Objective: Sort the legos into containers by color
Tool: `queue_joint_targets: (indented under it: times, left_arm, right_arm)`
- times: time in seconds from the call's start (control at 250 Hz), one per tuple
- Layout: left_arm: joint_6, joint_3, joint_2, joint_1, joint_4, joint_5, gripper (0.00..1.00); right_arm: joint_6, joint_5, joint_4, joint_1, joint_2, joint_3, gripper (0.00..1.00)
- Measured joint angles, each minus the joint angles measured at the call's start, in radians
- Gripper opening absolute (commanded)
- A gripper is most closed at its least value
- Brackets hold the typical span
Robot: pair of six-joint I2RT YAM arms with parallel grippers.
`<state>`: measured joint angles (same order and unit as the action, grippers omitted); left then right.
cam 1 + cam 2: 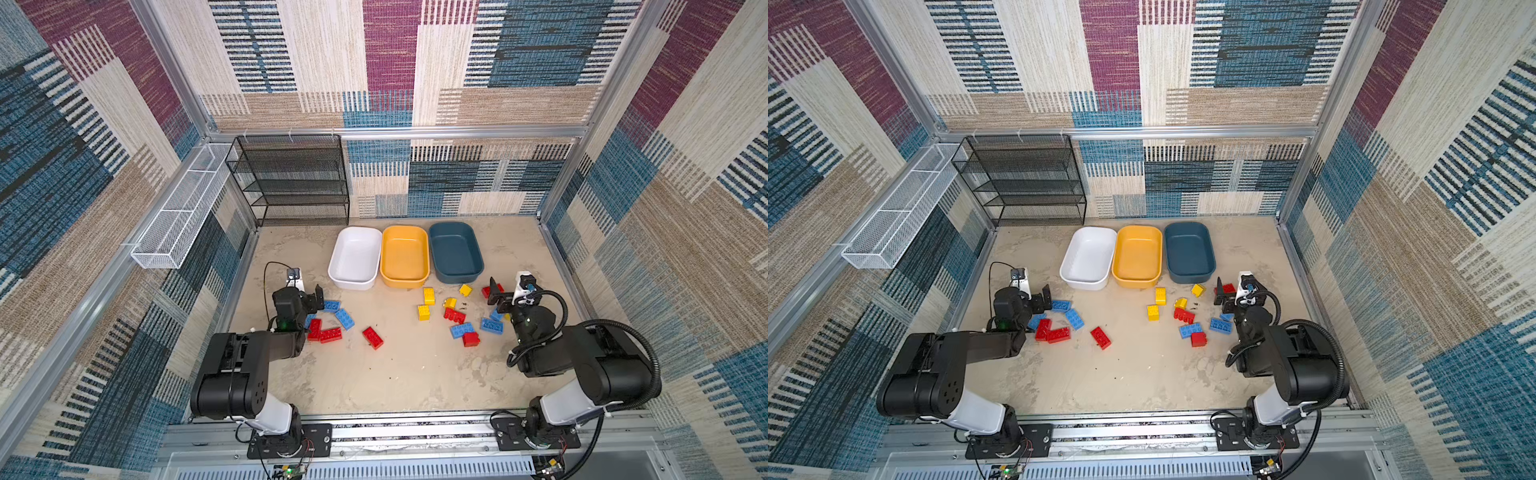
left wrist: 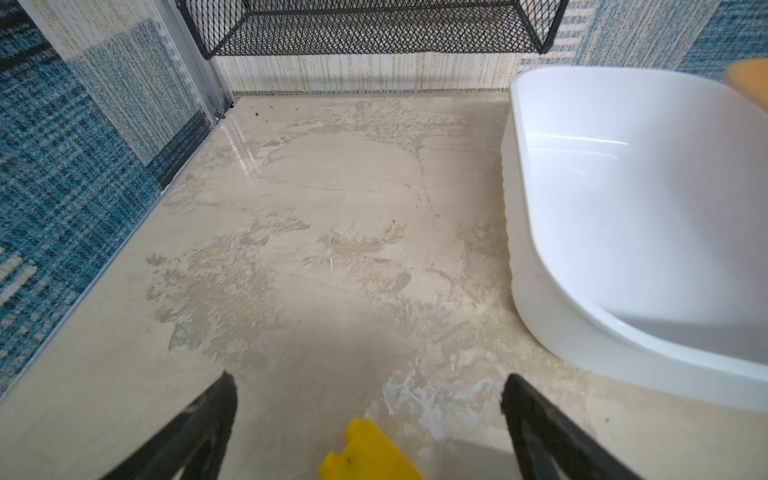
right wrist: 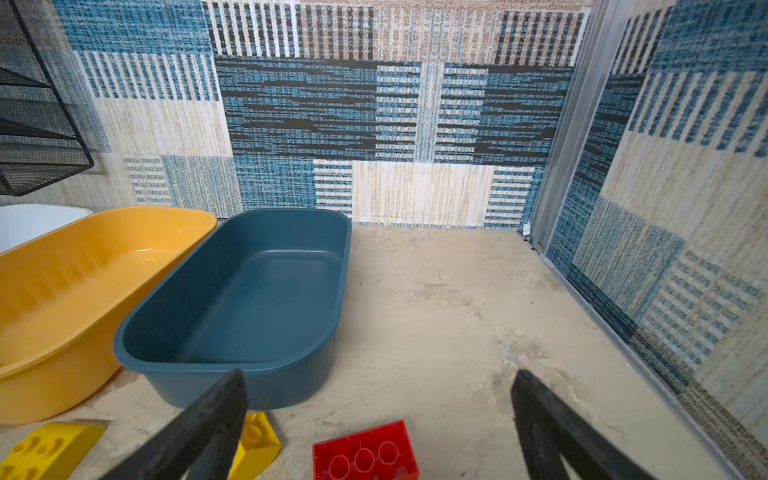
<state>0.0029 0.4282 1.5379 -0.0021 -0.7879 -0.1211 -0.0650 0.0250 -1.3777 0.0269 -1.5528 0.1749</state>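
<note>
Nothing is sorted yet: the white tub (image 1: 353,284), the yellow-orange tub (image 1: 405,282) and the teal tub (image 1: 457,278) stand in a close row at the back of the surface (image 1: 415,374), and all three are empty. The legos (image 1: 372,337) lie loose in two scatters in front of them. Reds and blues are on one side, and a mix of yellows, reds and blues is on the other. That split makes sense, I'd say: each side gets a pile within easy reach, with the tubs in the middle for both.

The left claw (image 2: 365,386) hangs low over its pile, spread wide and holding nothing. The right claw (image 3: 378,382) is wide too, and empty.

Now the wrist cameras earn their keep. The left wrist view shows a yellow brick (image 2: 368,457) lying low between the spread fingers (image 2: 203,419), while both top views hide it under the wrist. The right wrist view has a red brick (image 3: 365,453) sitting square between its fingers, with the teal tub just ahead. From above, that brick is half tucked behind the claw. It looks like each claw is lined up for a first pick
</note>
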Motion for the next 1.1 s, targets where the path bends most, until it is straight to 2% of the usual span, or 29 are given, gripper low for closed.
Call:
queue_joint_targets:
  times: [0.98,1.1]
  left_arm:
    - [0.0,0.0,0.001,0.002,0.0,0.02,0.99]
    - [0.0,0.001,-0.008,0.005,0.006,0.022,1.0]
  right_arm:
    - [0.0,-0.016,0.006,-0.003,0.002,-0.003,1.0]
    - [0.0,0.0,0.018,0.009,0.059,-0.036,1.0]
